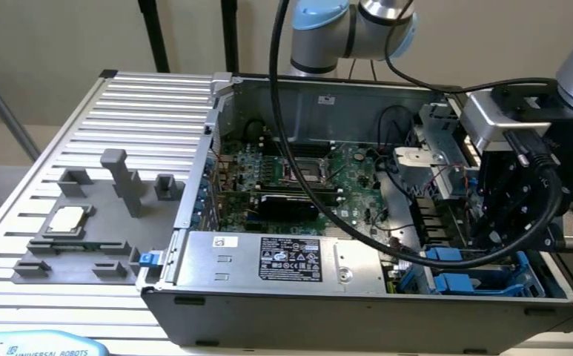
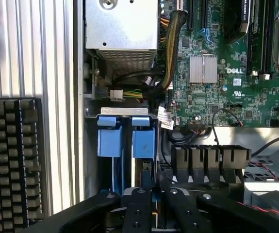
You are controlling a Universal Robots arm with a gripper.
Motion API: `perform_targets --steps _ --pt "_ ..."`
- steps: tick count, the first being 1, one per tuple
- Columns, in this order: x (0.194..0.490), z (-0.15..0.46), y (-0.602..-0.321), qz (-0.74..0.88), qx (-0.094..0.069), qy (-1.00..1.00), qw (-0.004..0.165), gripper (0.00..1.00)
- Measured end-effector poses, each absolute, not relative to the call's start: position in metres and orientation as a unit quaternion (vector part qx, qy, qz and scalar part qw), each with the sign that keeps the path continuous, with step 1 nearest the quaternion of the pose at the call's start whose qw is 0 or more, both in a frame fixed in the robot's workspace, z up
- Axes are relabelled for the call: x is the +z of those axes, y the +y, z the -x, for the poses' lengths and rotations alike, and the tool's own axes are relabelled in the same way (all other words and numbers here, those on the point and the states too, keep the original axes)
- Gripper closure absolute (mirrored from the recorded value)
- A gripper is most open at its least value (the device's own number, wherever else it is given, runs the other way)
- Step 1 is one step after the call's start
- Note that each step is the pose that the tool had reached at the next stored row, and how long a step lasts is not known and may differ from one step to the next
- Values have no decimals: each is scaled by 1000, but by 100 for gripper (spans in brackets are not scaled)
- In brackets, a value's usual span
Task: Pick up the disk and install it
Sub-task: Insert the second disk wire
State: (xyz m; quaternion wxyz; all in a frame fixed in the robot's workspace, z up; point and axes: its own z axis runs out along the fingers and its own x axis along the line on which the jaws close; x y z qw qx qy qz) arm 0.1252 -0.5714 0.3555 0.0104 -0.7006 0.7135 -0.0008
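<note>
In the wrist view my gripper [image 2: 155, 198] points into the drive bay of the open computer case [image 1: 365, 304]. Its black fingers [image 2: 138, 209] are shut on a thin edge-on piece with a bright blue rim, the disk [image 2: 147, 171]. The disk runs from the fingers toward two blue carrier tabs [image 2: 143, 141] at the bay's mouth. In the exterior view the gripper [image 1: 492, 236] hangs low at the case's front corner on the exterior view's right. It sits just above the blue bay parts [image 1: 446, 255], and its fingertips are hidden there.
A grey power supply with a black label [image 1: 286, 259] lies beside the bay, with the green motherboard [image 1: 306, 178] behind it. Cable bundles [image 2: 171, 58] and thin red wires [image 2: 270, 208] run close to the bay. A grey fixture holding a small square chip [image 1: 66, 219] sits on the ribbed table [image 1: 147, 104].
</note>
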Motion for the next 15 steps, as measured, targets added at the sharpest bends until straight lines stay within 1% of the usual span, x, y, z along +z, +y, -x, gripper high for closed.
perform_targets --steps 10,15 --pt "348 -122 -572 700 -11 713 20 84" --pt "346 -122 -572 700 -12 713 21 84"
